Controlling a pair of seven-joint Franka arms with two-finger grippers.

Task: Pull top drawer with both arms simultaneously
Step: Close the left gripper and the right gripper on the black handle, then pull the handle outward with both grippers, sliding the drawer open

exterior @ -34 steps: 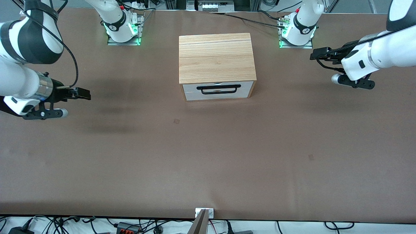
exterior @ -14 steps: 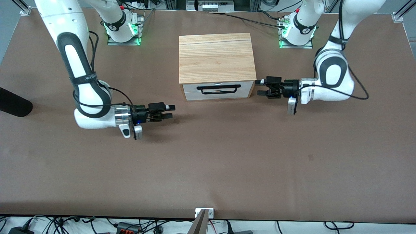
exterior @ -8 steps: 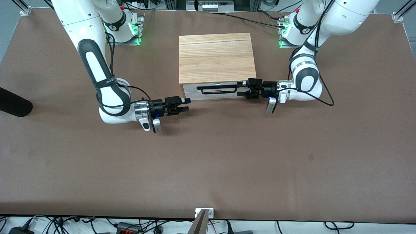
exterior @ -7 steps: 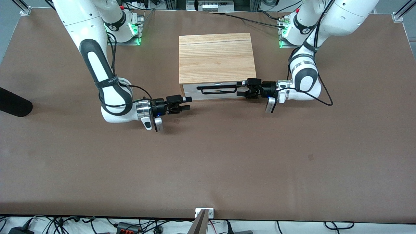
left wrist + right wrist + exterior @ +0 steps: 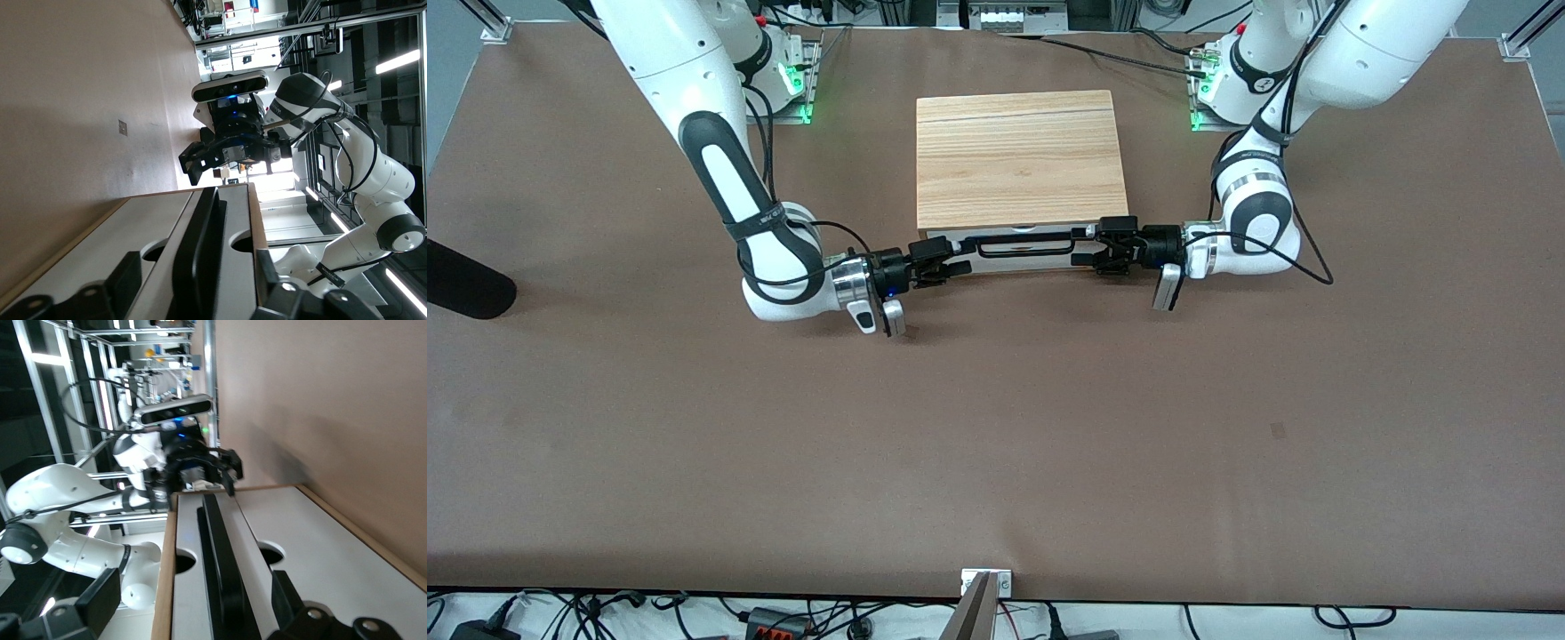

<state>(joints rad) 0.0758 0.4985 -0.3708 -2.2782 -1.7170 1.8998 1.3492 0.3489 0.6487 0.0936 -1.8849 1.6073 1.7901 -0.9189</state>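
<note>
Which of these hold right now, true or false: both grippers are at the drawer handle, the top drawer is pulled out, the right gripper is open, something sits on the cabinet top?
1. Both grippers are at the handle: true. The left gripper is at one end, the right gripper at the other.
2. The top drawer is pulled out: false. Its front sits flush under the cabinet top.
3. The right gripper is open: true, its fingers straddle the bar.
4. Something sits on the cabinet top: false, it is bare wood.

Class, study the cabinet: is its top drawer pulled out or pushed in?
Pushed in. The top drawer front sits flush under the wooden cabinet top; no brownish inside shows.
</note>
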